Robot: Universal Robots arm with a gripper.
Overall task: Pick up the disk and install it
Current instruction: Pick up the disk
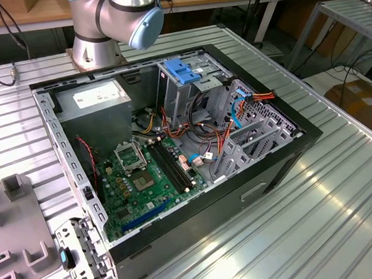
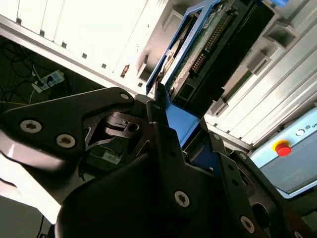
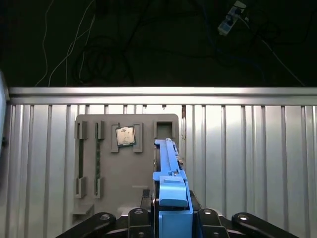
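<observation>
Up close in the second wrist view, the gripper (image 2: 181,124) has its black fingers (image 2: 161,124) clamped on the blue end tab of the disk (image 2: 208,44). The blue rail and the green circuit board face me. A red stop button (image 2: 282,148) sits further off.

In the first wrist view I see the same grip. The gripper (image 3: 171,203) is at the near edge and the disk (image 3: 168,158) stands edge-on, running away from it. Just behind is a grey fixture tray (image 3: 126,168). One pocket holds a CPU chip (image 3: 125,135), and a long slot holds a thin greenish strip (image 3: 97,158). I can't tell if the disk touches the tray. The tray lies on the ribbed metal tabletop (image 3: 247,148). Past the tabletop's edge is dark floor w/ loose cables (image 3: 89,64).

In the exterior view an open PC case (image 1: 271,172) sits mid-tabletop. Inside the case:
- a motherboard (image 1: 144,181) lies flat on the bottom
- a PSU (image 1: 97,98) sits in the far corner
- a drive cage w/ a light-blue latch plate (image 1: 182,69) on top stands beside it
- red, orange and blue wires (image 1: 205,135) are bundled between cage and board

The arm (image 1: 120,16) has its base just beyond the case.
</observation>
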